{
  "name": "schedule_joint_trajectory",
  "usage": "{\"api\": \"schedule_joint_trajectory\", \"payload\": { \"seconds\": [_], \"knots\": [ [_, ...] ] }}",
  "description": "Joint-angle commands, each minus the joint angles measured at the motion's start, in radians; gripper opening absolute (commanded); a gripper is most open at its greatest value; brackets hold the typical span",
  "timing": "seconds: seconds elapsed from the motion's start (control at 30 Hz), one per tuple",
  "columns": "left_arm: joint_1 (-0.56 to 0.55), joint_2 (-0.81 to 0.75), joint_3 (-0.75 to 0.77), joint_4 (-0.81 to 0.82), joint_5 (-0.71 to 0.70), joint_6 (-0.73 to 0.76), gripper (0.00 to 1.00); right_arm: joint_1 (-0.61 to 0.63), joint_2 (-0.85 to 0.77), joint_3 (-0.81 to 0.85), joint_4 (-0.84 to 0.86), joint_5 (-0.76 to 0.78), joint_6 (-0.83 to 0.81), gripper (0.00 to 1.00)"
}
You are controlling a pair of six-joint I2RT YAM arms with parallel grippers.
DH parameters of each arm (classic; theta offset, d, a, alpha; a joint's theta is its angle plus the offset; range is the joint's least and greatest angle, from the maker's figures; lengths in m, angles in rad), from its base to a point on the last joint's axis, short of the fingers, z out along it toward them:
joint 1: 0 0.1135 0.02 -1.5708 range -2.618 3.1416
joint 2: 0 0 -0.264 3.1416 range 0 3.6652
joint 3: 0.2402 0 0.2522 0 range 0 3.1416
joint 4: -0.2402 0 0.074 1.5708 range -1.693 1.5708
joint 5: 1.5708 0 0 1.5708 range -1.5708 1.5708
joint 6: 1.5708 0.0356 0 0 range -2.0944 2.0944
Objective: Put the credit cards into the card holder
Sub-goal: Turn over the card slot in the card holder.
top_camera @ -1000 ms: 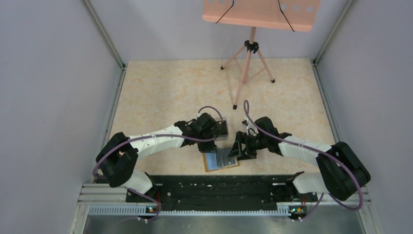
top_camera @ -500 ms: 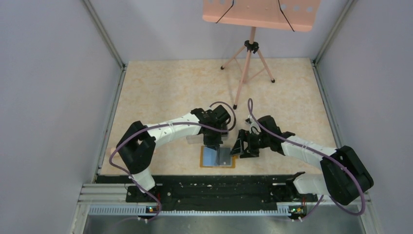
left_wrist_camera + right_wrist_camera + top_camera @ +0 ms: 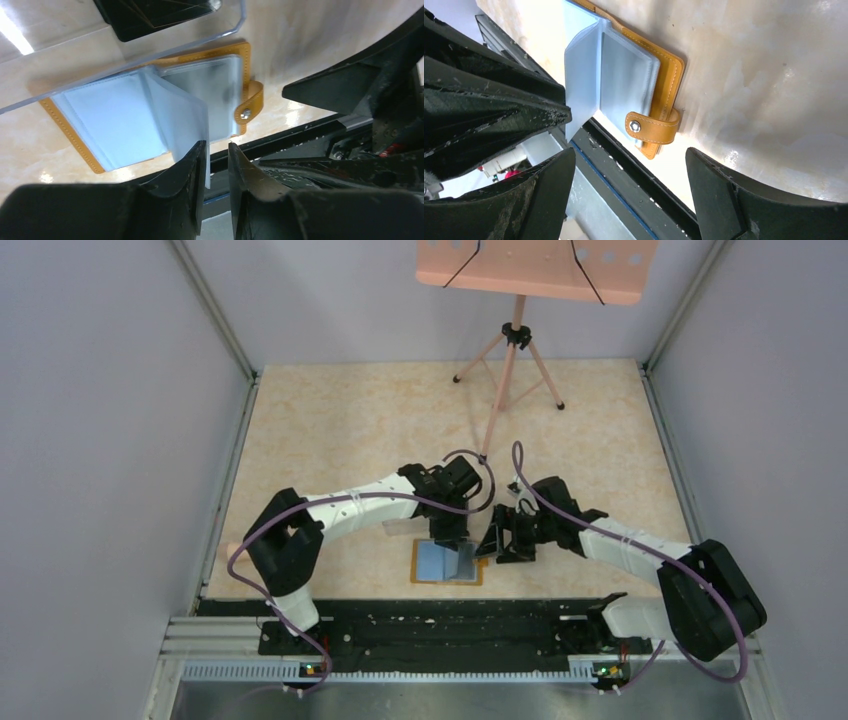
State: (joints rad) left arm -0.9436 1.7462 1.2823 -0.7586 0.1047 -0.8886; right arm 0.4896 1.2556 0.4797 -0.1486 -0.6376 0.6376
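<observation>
The card holder (image 3: 430,562) lies open near the table's front edge, an orange wallet (image 3: 70,132) with blue-grey sleeves and a clasp tab (image 3: 659,131). One sleeve leaf (image 3: 187,120) stands upright. Its edge rests against one finger of my left gripper (image 3: 217,150), whose jaws are a narrow gap apart and pinch nothing. My right gripper (image 3: 630,152) hangs wide open just right of the wallet, by the clasp, holding nothing. A dark credit card (image 3: 155,15) lies inside the clear plastic box (image 3: 235,25) just behind the wallet.
The clear box (image 3: 400,528) sits partly under my left forearm. A black rail (image 3: 440,625) runs along the table's near edge, close to the wallet. A pink music stand (image 3: 515,370) rises at the back of the table.
My left gripper swung right and forward over the wallet, and its jaws have parted. The wallet turned from skewed to square with the table edge. The right gripper barely shifted.
</observation>
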Motion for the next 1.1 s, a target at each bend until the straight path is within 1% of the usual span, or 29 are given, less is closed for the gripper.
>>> {"api": "schedule_joint_trajectory", "payload": {
  "seconds": [0.0,0.3,0.6,0.67,0.77,0.93,1.0,1.07],
  "knots": [
    [-0.007,0.006,0.005,0.099,0.065,-0.027,0.28,-0.016,-0.02,0.016,0.0,0.013,-0.021,0.8],
    [-0.004,-0.065,-0.126,0.367,0.171,-0.065,0.3,-0.02,-0.019,0.026,-0.028,0.024,-0.045,0.8],
    [0.033,-0.203,-0.27,0.539,0.181,-0.092,0.33,-0.021,-0.005,0.058,-0.053,0.042,-0.07,0.8],
    [0.052,-0.246,-0.319,0.598,0.197,-0.096,0.35,-0.022,0.006,0.075,-0.061,0.049,-0.082,0.8],
    [0.105,-0.323,-0.407,0.715,0.224,-0.116,0.37,-0.024,0.03,0.106,-0.065,0.052,-0.091,0.8],
    [0.247,-0.468,-0.574,0.916,0.296,-0.185,0.41,-0.039,0.124,0.211,-0.085,0.059,-0.12,0.8],
    [0.3,-0.518,-0.628,0.953,0.296,-0.202,0.42,-0.049,0.162,0.263,-0.101,0.077,-0.129,0.8],
    [0.342,-0.544,-0.64,0.943,0.277,-0.187,0.42,-0.06,0.206,0.317,-0.116,0.091,-0.138,0.8]
  ]
}}
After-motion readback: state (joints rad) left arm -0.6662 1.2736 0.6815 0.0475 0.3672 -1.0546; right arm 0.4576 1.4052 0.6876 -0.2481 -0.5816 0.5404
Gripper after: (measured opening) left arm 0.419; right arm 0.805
